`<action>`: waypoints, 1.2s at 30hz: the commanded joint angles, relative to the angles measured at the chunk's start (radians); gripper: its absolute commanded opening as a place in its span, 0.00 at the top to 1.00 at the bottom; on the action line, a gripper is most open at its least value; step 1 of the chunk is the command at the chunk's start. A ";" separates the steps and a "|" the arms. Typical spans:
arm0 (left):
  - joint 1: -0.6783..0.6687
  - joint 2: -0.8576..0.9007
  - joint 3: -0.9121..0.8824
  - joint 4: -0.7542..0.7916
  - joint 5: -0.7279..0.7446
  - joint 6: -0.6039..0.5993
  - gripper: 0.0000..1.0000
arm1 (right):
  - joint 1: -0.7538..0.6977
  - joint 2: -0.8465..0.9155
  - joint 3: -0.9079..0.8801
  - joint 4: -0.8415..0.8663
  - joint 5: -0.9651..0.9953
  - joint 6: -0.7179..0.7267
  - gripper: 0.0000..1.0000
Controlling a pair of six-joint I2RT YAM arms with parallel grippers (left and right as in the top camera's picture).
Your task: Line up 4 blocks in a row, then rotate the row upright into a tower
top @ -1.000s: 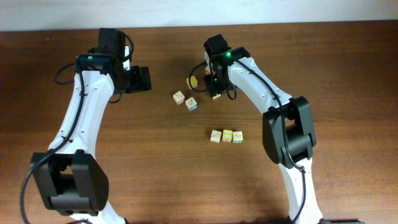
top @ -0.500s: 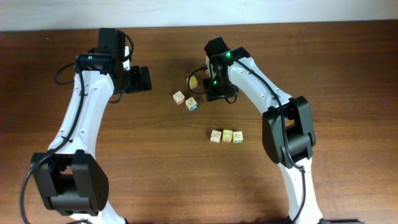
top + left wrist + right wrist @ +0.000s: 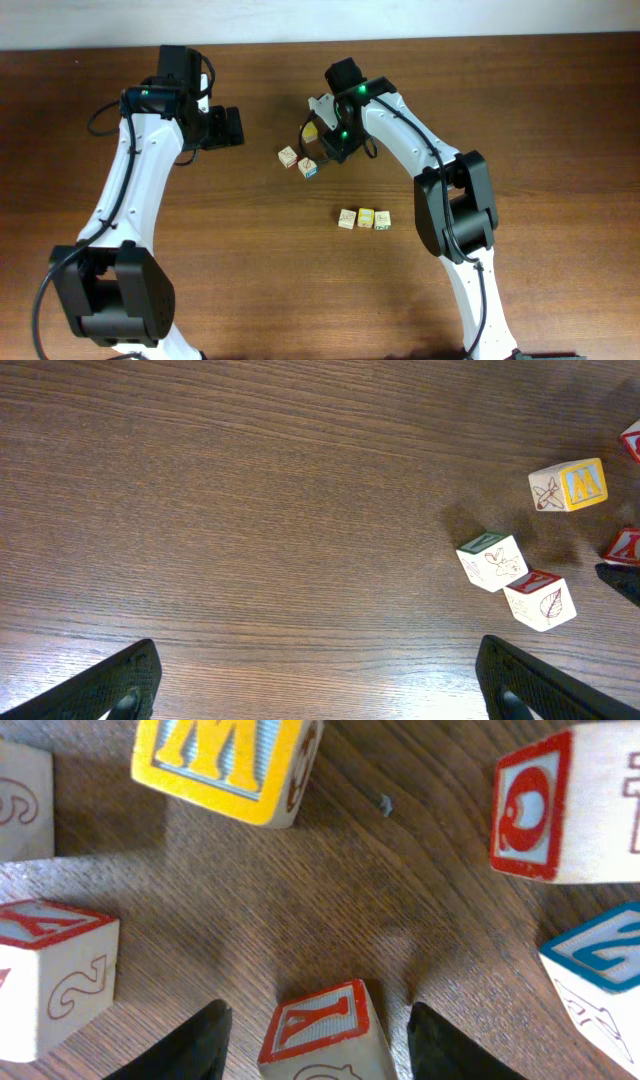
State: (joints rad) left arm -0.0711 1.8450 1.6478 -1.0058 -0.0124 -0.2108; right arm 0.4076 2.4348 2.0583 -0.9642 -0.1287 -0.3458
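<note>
Red-edged block [image 3: 322, 1022] sits between spread right claw [image 3: 317, 1012] fingers, unpinched; left claw [image 3: 318, 643] spread wide above wooden surface [image 3: 200, 510].

Looked down on a dark brown wooden table [image 3: 250, 300] taking up nearly all of the overhead view. Showed fine, straight grain running from left to right, with a matt finish and a reddish tone. Met a plain pale wall [image 3: 300, 20] along the far edge, seen only as a narrow strip at the top, slightly deeper on the left than on the right. Lay under soft, even light, with faint, blurred shadows on the wood. Appeared greyer and paler close up in the left wrist view, with darker streaks between the grain lines. Carried one small pale speck [image 3: 385, 805] in the right wrist view.
</note>
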 commanded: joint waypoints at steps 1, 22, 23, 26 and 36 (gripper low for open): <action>0.001 0.006 0.018 0.001 -0.007 -0.013 0.01 | 0.003 0.008 0.015 -0.001 -0.014 0.040 0.55; 0.002 0.006 0.018 0.001 -0.007 -0.013 0.01 | 0.227 -0.137 -0.081 -0.348 -0.013 0.827 0.69; 0.002 0.006 0.018 0.001 -0.007 -0.013 0.01 | 0.227 -0.137 -0.124 -0.317 0.019 0.859 0.69; 0.002 0.006 0.018 0.001 -0.007 -0.013 0.01 | 0.226 -0.137 -0.157 -0.308 0.077 0.914 0.70; 0.002 0.006 0.018 0.001 -0.007 -0.013 0.01 | 0.227 -0.137 -0.214 -0.275 0.114 0.983 0.54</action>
State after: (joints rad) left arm -0.0711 1.8450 1.6478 -1.0054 -0.0124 -0.2104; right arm 0.6373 2.3051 1.8511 -1.2247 -0.0357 0.6266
